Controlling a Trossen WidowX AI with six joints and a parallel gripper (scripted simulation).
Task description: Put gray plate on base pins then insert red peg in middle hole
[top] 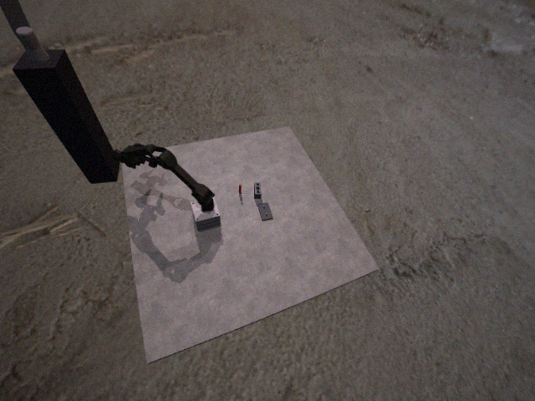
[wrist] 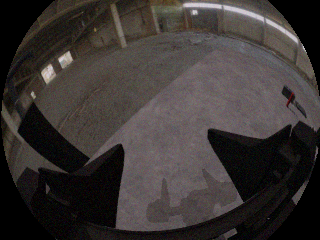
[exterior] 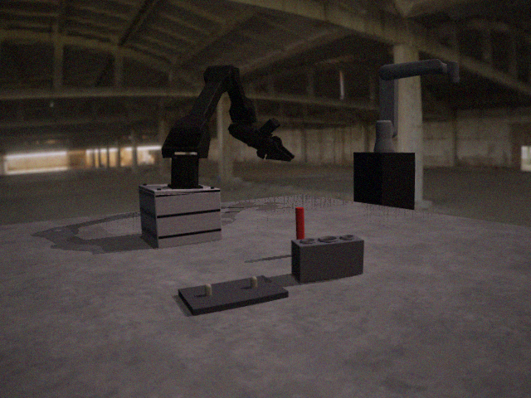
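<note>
While pincer [exterior: 286, 155] gapes aloft, red peg [exterior: 299, 223] upright

Mat [top: 259, 280] with base [exterior: 232, 294], plate [exterior: 328, 258], peg [exterior: 299, 223]

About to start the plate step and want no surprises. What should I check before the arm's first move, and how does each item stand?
1. Gripper open and holding nothing: ok.
2. Gray plate free to grasp, nothing on top of it: ok.
3. Both pins upright on the base: ok.
4. Base bare, plate not yet on it: ok.
5. Red peg upright, apart from the plate: ok.
</note>
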